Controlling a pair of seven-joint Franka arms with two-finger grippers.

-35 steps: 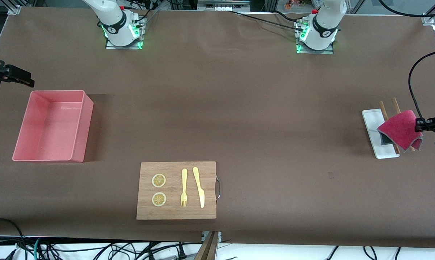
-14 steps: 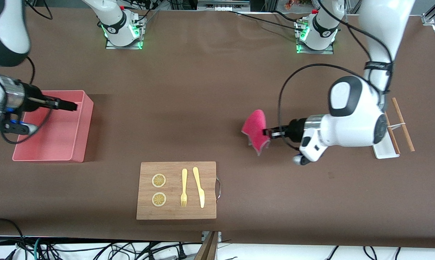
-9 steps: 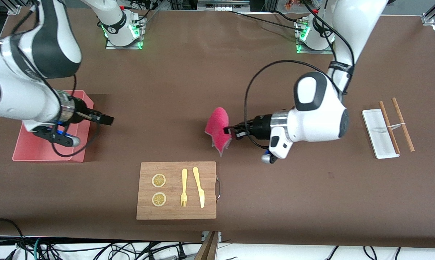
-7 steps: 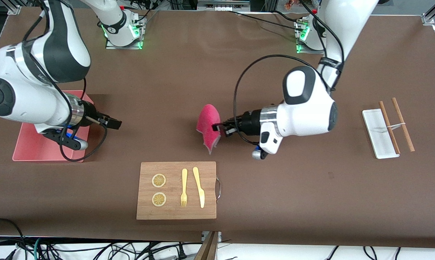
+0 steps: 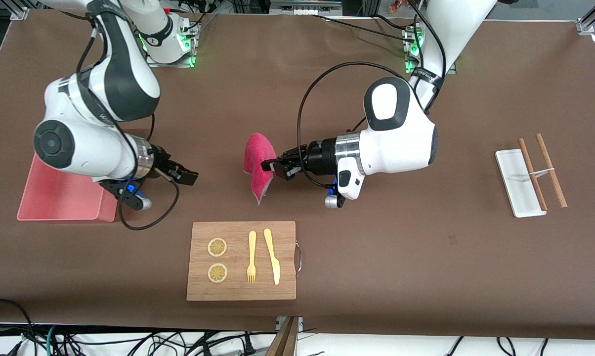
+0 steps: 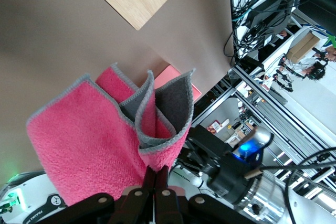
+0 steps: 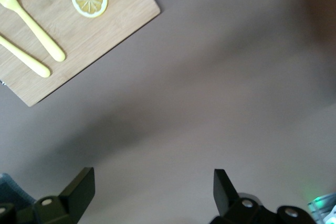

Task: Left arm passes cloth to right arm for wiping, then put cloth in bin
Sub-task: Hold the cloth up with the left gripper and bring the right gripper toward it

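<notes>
Handover step: I see the left gripper [image 5: 267,165] pinching the cloth [image 5: 258,159] mid-frame above the surface, right gripper [image 5: 188,174] spread wide at centre-left beside the bin [image 5: 60,198], so I'd line its fingers on the hanging edge before releasing.

Bin [image 5: 60,198] at right arm's end of table; tray [image 5: 517,185] at left arm's end, two sticks [image 5: 542,165] lying partly across it. Board [image 5: 240,260] between them, nearer the front camera, carrying two lemon slices [image 5: 217,259], fork [image 5: 251,257], knife [image 5: 272,255]. Cloth [image 5: 258,165] hangs over bare table, above the board's farther edge.
</notes>
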